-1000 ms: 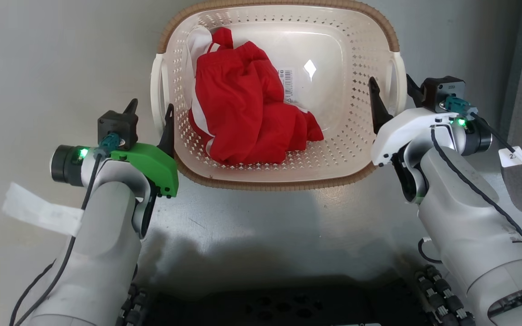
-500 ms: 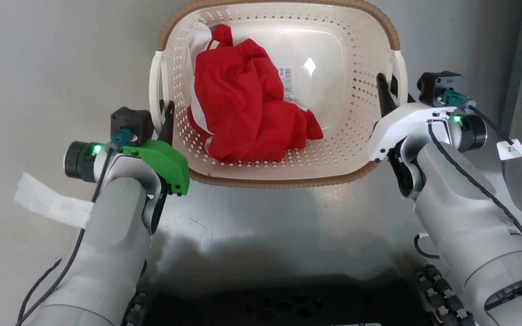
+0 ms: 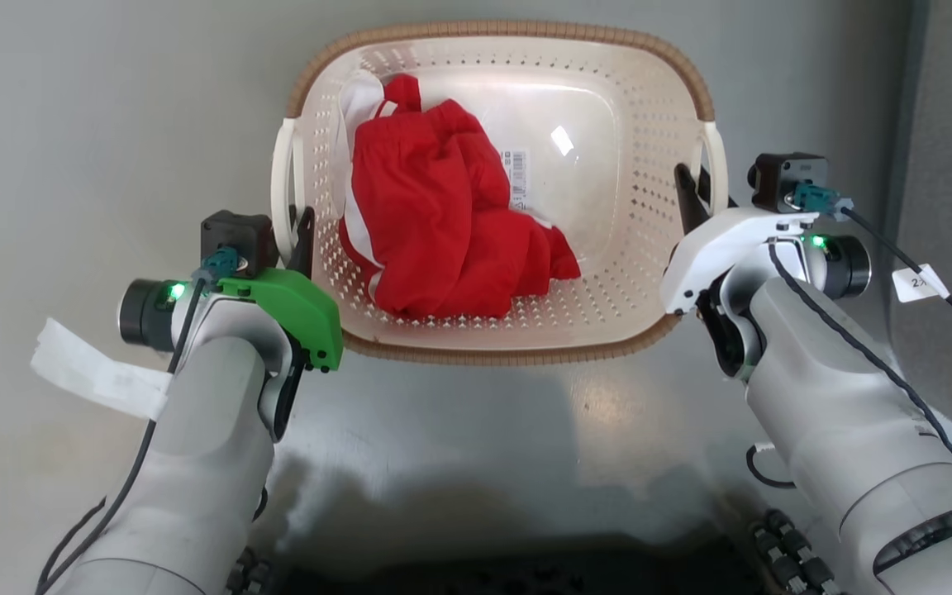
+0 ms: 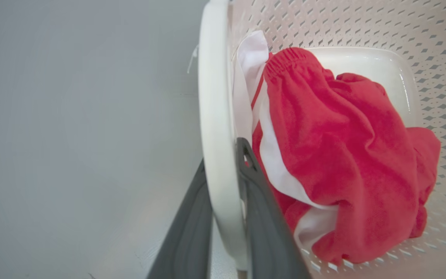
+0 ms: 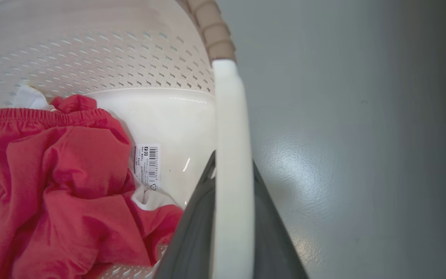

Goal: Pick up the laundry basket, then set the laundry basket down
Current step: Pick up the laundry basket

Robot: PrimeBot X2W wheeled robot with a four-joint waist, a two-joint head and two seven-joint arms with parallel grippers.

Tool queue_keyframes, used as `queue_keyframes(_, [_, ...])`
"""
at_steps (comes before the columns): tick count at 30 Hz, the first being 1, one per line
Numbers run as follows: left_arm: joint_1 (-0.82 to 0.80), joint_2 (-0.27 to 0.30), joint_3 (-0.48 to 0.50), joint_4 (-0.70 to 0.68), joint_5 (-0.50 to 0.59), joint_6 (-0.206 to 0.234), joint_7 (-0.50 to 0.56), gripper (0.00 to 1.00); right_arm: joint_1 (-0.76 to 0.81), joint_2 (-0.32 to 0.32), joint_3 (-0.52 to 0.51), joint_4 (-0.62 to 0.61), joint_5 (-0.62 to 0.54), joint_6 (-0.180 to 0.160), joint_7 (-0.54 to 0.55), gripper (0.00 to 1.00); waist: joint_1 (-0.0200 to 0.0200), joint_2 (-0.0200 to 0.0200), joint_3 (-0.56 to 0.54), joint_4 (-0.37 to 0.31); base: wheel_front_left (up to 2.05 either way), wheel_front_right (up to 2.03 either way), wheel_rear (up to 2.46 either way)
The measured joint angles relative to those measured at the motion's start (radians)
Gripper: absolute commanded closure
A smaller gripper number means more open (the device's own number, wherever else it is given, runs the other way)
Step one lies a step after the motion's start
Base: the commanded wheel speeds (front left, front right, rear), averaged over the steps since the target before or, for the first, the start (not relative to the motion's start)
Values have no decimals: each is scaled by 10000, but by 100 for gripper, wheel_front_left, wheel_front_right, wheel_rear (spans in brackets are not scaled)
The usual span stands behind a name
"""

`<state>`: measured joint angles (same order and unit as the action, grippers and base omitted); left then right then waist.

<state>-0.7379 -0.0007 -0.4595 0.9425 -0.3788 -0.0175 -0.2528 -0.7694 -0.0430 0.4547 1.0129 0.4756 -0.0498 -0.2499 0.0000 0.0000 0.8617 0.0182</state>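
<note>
Both arms reach forward, flanking the laundry basket [image 3: 492,29]. The left gripper [image 4: 223,159] clamps its left handle [image 4: 213,97]; the right gripper [image 5: 232,161] clamps its right handle [image 5: 230,108].

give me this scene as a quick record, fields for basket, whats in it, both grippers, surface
basket: laundry basket, cream, perforated, brown rim
contents: red garment with white trim; barcode sticker
left gripper: shut on left handle, one finger each side
right gripper: shut on right handle, one finger each side
surface: grey floor
lifted: cannot tell

fingers [image 4: 265,228] clamp laundry basket [image 4: 362,27] handle [image 4: 213,116]; red garment [image 4: 343,155] inside
</note>
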Motion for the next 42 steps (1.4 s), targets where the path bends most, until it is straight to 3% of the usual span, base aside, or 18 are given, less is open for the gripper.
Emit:
queue_keyframes(22, [926, -184, -485, 1534, -1243, -453, 462, 100, 706, 203, 857, 1256, 1172, 403, 1258, 100, 0, 0, -3053, -101, 0, 0, 0])
queue_keyframes(42, [2637, -242, -947, 2268, -2188, -708, 1406, 100, 2619, 301, 1954, 1321, 2245, 422, 2702, 100, -1, 0, -5768, -241, 0, 0, 0])
